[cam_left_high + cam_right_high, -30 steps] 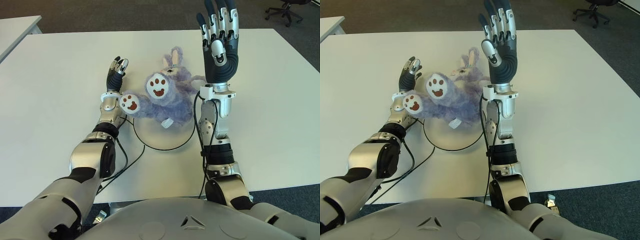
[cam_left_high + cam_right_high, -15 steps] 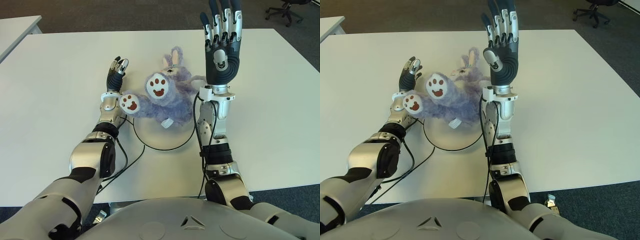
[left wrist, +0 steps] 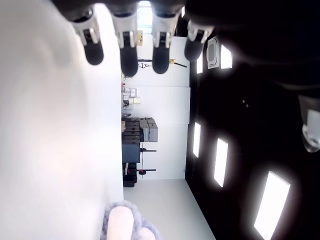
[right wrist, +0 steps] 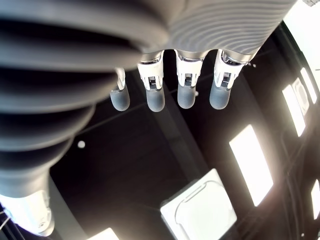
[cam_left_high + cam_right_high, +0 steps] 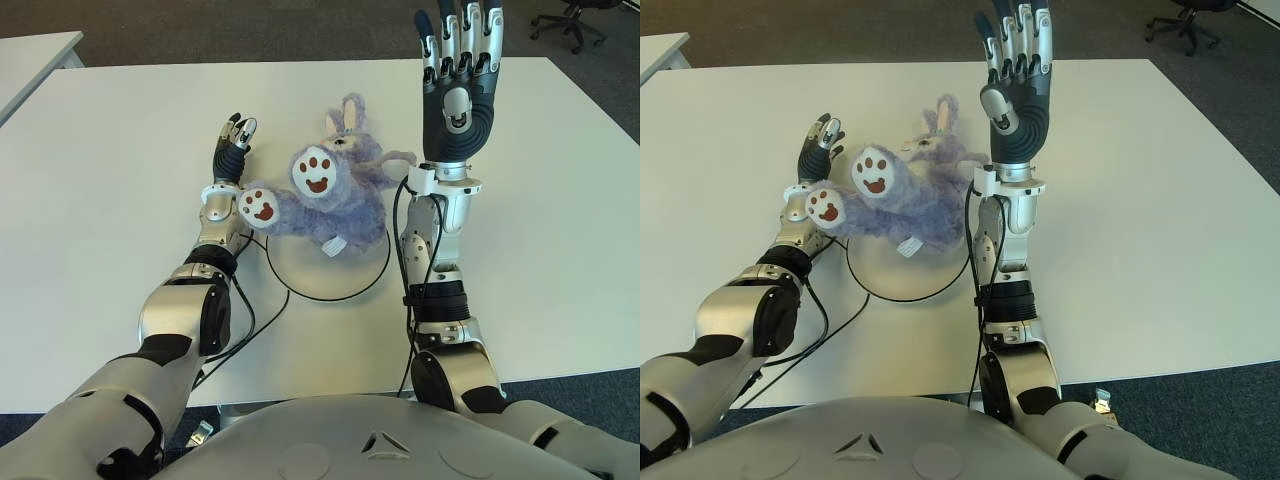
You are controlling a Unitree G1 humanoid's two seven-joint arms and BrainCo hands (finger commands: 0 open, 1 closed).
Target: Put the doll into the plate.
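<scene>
Doll (image 5: 330,195) on plate (image 5: 345,283) (unlabelled)

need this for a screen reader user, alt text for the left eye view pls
A purple plush doll lies on the far part of a white plate on a white table, paws up. The robot's right hand is raised, open and empty, right of the doll; its left hand shows to the left, also empty.

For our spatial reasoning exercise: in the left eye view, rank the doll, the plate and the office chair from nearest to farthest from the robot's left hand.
1. The doll: just right of the left hand, one paw beside its wrist.
2. The plate: under the doll, toward the robot's body.
3. The office chair: on the floor past the table's far right corner.
</scene>
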